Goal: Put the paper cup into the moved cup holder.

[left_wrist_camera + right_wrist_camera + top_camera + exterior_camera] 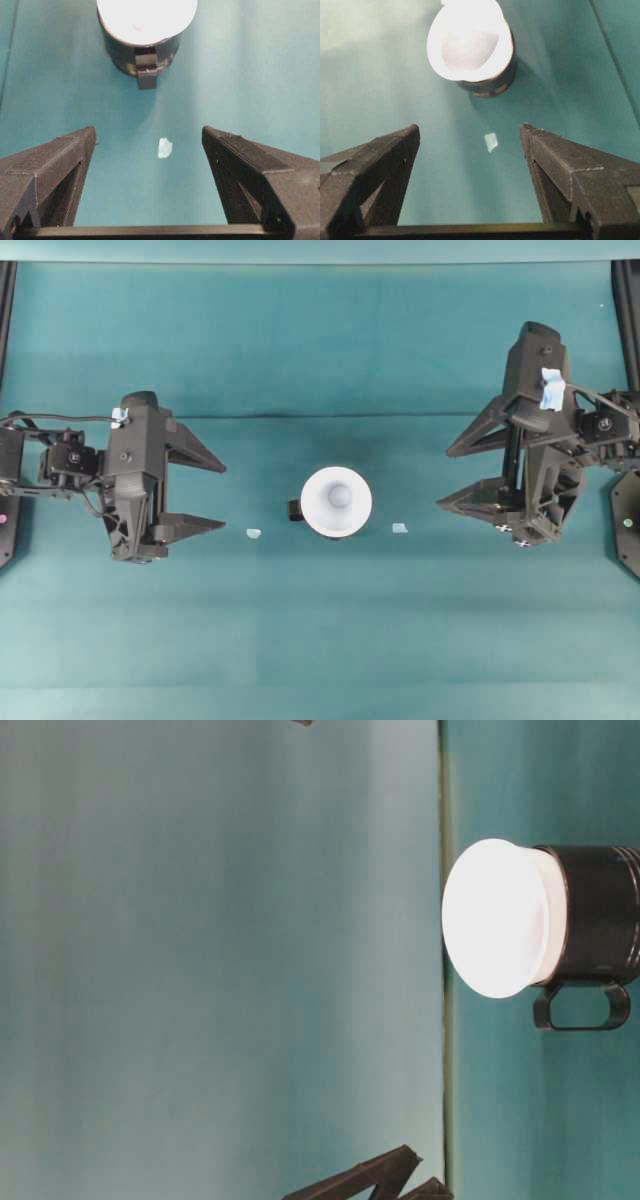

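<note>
White paper cup (336, 501), round rim, sits upright inside the glossy black cylindrical cup holder (296, 510) at frame centre of the overhead view, mouth up, long axis vertical; holder's handle stub points frame-left. Task looks done. Cup lies between both grippers, well apart from each; the left gripper (196, 493) seems about as near as the right gripper (462, 476). Both sets of fingers spread wide, holding nothing. Teal cloth surface (320, 640), two small pale tape scraps (254, 533) flank the holder.
</note>
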